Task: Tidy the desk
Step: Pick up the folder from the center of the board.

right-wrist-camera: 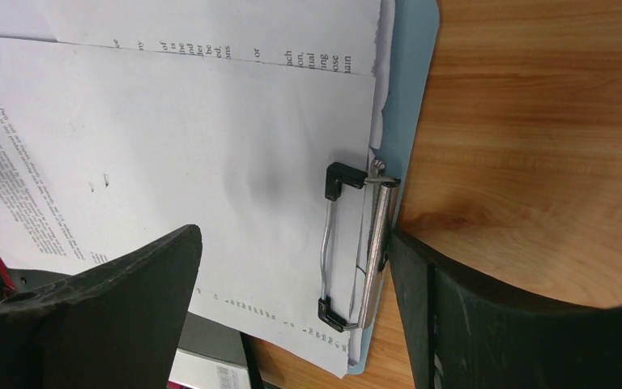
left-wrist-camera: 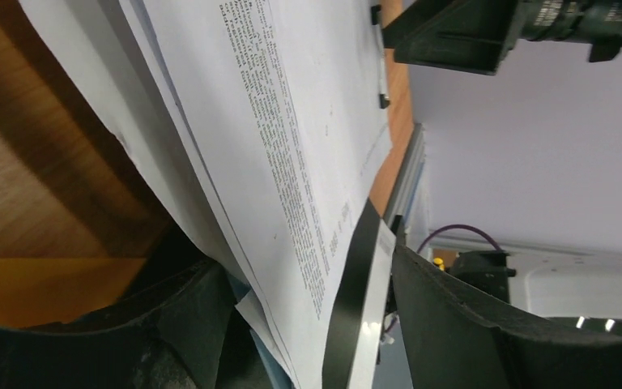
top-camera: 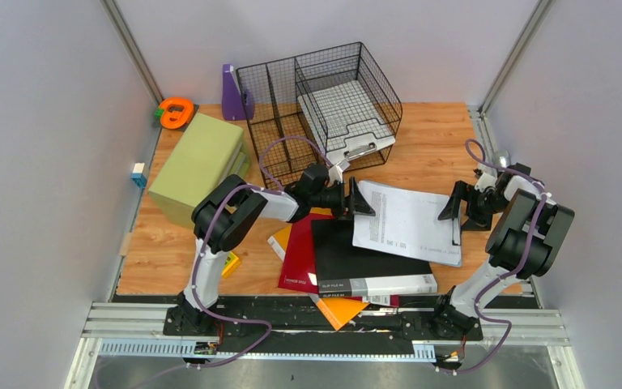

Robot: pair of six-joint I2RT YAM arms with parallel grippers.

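The desk [top-camera: 437, 138] bears one green box [top-camera: 198, 162] and one red folder [top-camera: 298, 255].

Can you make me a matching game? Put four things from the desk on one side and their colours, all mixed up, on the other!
Things:
1. big box
2. wire basket
3. printed sheet
4. ring-shaped thing

Colours:
A. orange
B. white
C. green
D. black

Right pairs: 1-C, 2-D, 3-B, 4-A.
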